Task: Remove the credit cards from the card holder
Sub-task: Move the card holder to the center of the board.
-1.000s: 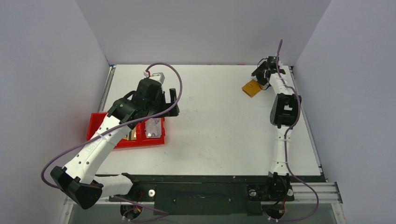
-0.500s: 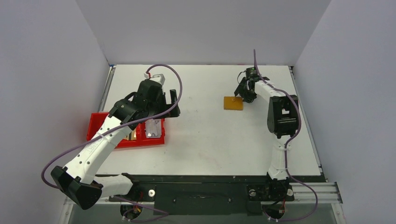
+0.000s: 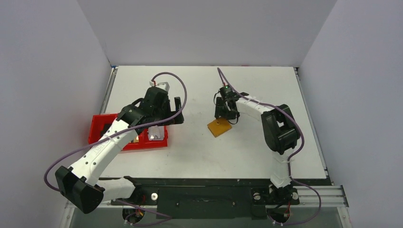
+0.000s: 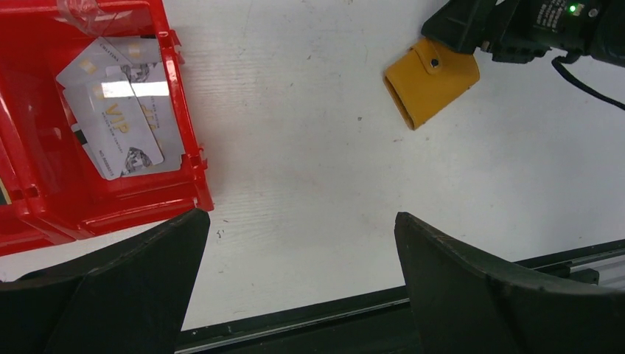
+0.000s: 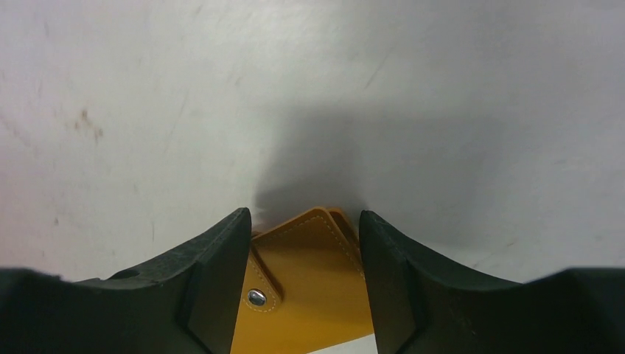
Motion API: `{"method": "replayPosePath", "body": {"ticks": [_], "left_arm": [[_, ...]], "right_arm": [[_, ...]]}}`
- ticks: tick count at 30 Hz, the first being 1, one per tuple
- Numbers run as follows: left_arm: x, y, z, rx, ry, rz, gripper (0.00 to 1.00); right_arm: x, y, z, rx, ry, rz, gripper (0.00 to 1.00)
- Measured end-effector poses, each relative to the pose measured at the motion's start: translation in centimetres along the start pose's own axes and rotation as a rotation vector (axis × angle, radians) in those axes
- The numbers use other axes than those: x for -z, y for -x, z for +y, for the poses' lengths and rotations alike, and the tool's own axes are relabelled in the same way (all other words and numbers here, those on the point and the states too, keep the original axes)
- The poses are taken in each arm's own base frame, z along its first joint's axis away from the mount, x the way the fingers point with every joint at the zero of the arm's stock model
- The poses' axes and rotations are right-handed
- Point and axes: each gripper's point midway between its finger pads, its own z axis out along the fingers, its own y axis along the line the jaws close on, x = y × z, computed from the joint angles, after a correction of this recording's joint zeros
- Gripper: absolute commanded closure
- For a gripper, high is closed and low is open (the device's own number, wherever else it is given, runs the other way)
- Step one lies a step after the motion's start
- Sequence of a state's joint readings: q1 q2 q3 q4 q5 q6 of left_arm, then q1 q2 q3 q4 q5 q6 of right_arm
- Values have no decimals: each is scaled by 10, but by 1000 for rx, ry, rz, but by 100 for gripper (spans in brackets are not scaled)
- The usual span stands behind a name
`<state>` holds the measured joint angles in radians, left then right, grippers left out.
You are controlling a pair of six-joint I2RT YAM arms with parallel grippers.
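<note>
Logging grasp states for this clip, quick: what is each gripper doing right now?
Left gripper: open, holding nothing.
Right gripper: half open and opening, the card holder between its fingers.

— The card holder (image 5: 313,295) between the matt black right fingers (image 5: 214,287)?
— Smooth tan leather-look, stitched edge, one shiny metal stud (image 5: 256,297).
— Left of the left gripper (image 4: 300,216)?
— A glossy red plastic tray (image 4: 188,158); the cards (image 4: 118,125) glare, probably plastic. The table (image 4: 309,184) is matt white and scuffed.

Red tray (image 4: 51,199) — compartmented, it seems — on white table (image 3: 237,152).
</note>
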<state>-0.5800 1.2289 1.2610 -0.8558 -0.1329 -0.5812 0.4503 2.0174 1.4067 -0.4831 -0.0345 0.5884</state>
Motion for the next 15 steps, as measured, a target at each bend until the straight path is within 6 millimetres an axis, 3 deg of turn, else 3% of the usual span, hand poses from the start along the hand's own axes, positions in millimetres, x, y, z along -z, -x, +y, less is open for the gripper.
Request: {"method": "replayPosePath", "body": {"ticks": [6, 8, 15], "left_arm": [[-25, -28, 13, 16, 44, 84, 2], [-35, -38, 14, 20, 46, 119, 1], [-66, -68, 2, 14, -8, 221, 0]], "right_arm": [[24, -54, 23, 167, 37, 74, 35], [35, -59, 18, 168, 35, 78, 33], [101, -13, -15, -8, 49, -110, 34]]}}
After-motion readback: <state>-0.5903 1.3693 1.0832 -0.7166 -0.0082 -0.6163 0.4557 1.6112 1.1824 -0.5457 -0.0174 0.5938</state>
